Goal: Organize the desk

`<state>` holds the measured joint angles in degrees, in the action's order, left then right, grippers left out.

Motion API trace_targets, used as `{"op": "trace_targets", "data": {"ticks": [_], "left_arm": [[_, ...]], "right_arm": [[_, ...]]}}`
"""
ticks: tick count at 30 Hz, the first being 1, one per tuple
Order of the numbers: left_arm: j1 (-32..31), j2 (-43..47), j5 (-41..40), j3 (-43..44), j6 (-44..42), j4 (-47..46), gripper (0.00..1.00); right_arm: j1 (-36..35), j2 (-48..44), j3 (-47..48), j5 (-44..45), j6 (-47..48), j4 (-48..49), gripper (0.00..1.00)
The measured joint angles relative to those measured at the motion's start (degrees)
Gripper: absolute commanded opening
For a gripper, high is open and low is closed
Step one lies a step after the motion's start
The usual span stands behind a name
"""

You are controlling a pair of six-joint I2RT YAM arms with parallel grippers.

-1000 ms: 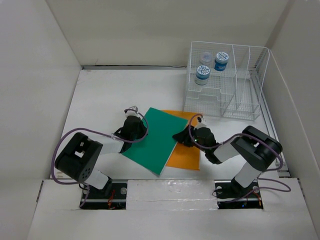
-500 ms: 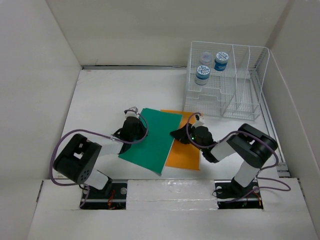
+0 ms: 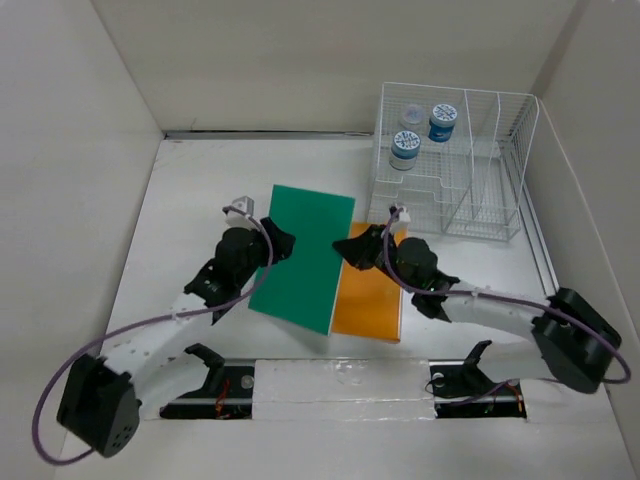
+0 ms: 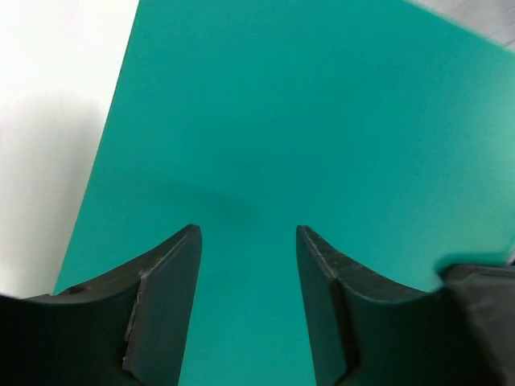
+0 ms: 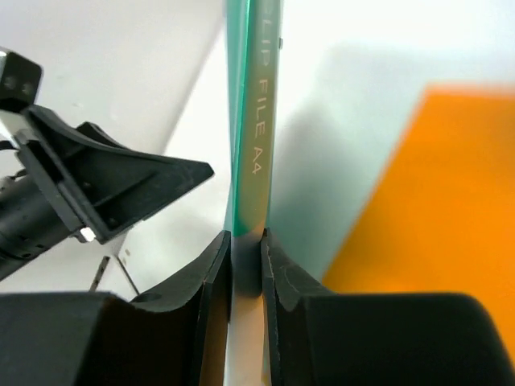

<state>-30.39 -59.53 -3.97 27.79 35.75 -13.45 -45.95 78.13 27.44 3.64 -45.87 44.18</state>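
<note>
On the white desk (image 3: 195, 190) a green clip file (image 3: 305, 255) is held tilted, overlapping an orange file (image 3: 372, 297) that lies flat. My right gripper (image 3: 352, 250) is shut on the green file's right edge; in the right wrist view the jaws (image 5: 246, 237) pinch the spine marked "FILE A4" (image 5: 261, 121), with the orange file (image 5: 438, 209) beyond. My left gripper (image 3: 275, 243) is open at the green file's left side. In the left wrist view its fingers (image 4: 248, 233) stand apart in front of the green surface (image 4: 306, 121), holding nothing.
A white wire-mesh rack (image 3: 455, 190) stands at the back right, holding two blue-lidded jars (image 3: 443, 120) (image 3: 405, 148) and a pale one (image 3: 411, 113). White walls close in the desk on three sides.
Both arms have lifted. The green file has swung from a diagonal to nearly straight and moved away from the near edge, held by my right gripper. My left gripper moved up along its left edge.
</note>
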Motion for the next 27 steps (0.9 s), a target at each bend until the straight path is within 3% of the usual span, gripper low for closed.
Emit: {"op": "trace_targets", "data": {"ticks": [4, 9, 16, 27], "left_arm": [[-0.4, 15.7, -2.1, 5.7, 0.5, 3.2, 0.48], [-0.4, 21.7, -2.6, 7.5, 0.6, 5.9, 0.47], [-0.4, 23.3, -2.5, 7.9, 0.6, 12.4, 0.47], [-0.4, 23.9, -1.4, 7.9, 0.5, 13.5, 0.45]], "right_arm": [[-1.9, -11.9, 10.5, 4.2, 9.2, -12.8, 0.00], [-2.1, -20.9, 22.2, 10.8, 18.3, -22.8, 0.00], [-0.4, -27.5, 35.6, 24.9, 31.0, -33.9, 0.00], [4.3, -26.9, 52.5, 42.1, 51.1, -38.1, 0.00]]}}
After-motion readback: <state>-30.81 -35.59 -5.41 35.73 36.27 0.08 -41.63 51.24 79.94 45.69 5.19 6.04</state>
